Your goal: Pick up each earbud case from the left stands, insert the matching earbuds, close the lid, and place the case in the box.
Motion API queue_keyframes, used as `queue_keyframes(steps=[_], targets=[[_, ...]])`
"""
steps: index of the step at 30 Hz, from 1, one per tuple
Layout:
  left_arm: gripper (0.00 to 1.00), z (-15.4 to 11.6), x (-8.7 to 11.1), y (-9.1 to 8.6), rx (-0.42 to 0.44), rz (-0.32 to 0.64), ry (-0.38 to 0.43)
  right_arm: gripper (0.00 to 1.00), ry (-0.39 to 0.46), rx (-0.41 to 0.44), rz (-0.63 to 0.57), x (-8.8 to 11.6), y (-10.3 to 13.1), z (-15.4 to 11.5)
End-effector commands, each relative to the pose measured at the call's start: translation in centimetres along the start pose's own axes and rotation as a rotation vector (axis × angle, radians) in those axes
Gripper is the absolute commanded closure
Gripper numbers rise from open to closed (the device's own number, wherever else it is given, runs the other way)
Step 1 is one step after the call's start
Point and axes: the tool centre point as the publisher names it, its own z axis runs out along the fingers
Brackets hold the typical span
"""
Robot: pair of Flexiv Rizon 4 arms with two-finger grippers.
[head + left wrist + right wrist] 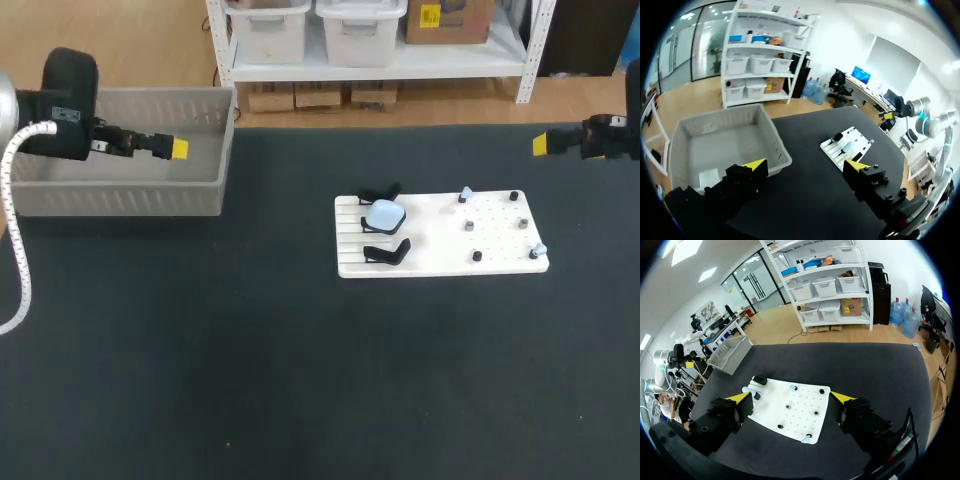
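A white board [440, 240] lies at mid-table. On its left stands rests a pale blue earbud case [385, 214] between two empty black stands [380, 193] [388, 253]. Small pale earbuds [466, 194] [538, 249] sit among dark pegs on the board's right part. My left gripper [178, 149] hangs open over the grey box [120, 197] at the far left. My right gripper [540, 144] is open at the far right, above the table behind the board. In the right wrist view the board [800, 415] and case [759, 381] lie ahead of the open gripper [790, 400].
In the left wrist view the box [772, 131] is under the open gripper [807, 167], and a small white object [709, 177] lies on its floor. The board [857, 140] is farther ahead. Dark tabletop surrounds the board on all sides.
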Motion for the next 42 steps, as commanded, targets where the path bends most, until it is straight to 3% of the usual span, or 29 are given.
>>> queue_keyframes(steps=[1,7,19,42], targets=[[0.00,0.3,0.0,-0.3,0.394,0.267,-0.140,0.00,0.001,0.001,0.000,0.0,0.0,0.0],[0.00,1.4,-0.7,-2.1,0.502,0.456,-0.106,0.00,0.001,0.001,0.000,0.0,0.0,0.0],[0.00,5.2,-0.1,-5.0,0.670,0.700,0.006,0.00,0.001,0.001,0.000,0.0,0.0,0.0],[0.00,6.0,0.6,-5.3,0.668,0.688,0.022,0.00,0.001,0.001,0.000,0.0,0.0,0.0]])
